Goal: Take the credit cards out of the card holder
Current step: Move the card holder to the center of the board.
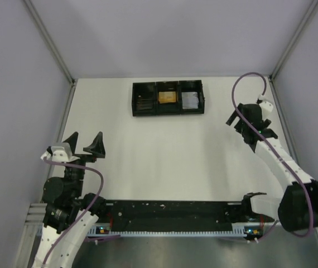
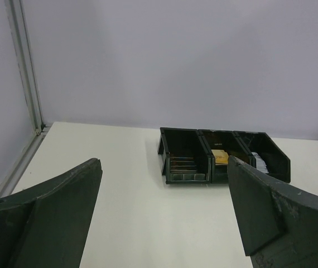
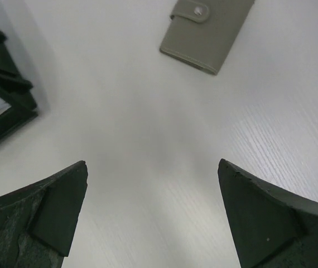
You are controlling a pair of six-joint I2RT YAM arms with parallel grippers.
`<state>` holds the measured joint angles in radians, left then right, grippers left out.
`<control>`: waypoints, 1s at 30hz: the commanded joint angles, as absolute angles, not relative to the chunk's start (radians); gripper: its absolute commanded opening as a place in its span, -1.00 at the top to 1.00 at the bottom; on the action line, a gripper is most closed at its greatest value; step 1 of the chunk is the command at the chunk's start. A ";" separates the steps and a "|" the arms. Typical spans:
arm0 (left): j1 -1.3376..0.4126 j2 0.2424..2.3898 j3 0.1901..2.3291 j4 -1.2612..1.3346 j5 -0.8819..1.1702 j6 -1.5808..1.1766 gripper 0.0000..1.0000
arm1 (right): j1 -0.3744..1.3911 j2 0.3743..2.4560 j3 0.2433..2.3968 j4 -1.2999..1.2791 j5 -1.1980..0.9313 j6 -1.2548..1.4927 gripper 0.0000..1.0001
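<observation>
The right gripper is seen with jaws spread wide, nothing between them. Ahead of the fingertips, slightly to the right, the card holder lies flat on the table, folded shut with its tab fastened; no credit cards are visible. The black tray sits off to the gripper's left. The holder would best be approached squarely and pinned at one edge so that the tab can be lifted by the other gripper. The right arm is reached forward, wrist pitched downward; the left gripper, equally spread, is raised near its base.
</observation>
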<state>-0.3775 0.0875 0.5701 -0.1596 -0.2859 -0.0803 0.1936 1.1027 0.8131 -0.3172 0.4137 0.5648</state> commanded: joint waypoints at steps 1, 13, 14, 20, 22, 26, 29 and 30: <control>-0.379 0.068 0.569 -0.137 -0.290 -0.086 -0.94 | 0.062 1.279 0.894 -0.242 0.281 0.702 -0.97; -0.387 0.052 0.564 -0.130 -0.290 -0.083 -0.94 | -0.279 1.590 0.879 0.092 -0.152 0.936 -0.79; -0.387 0.051 0.565 -0.130 -0.291 -0.083 -0.94 | -0.297 1.621 0.879 0.106 -0.159 0.946 -0.73; -0.391 0.051 0.560 -0.130 -0.288 -0.083 -0.94 | -0.365 1.707 0.847 0.158 -0.201 0.989 -0.52; -0.391 0.052 0.560 -0.129 -0.290 -0.083 -0.94 | -0.373 1.716 0.835 0.160 -0.196 0.989 -0.43; -0.390 0.054 0.561 -0.129 -0.287 -0.081 -0.94 | -0.377 1.735 0.830 0.144 -0.155 0.965 -0.28; -0.393 0.055 0.560 -0.129 -0.287 -0.081 -0.94 | -0.377 1.762 0.854 0.114 -0.149 0.943 -0.21; -0.393 0.054 0.561 -0.129 -0.287 -0.081 -0.94 | -0.377 1.775 0.862 0.103 -0.147 0.940 -0.18</control>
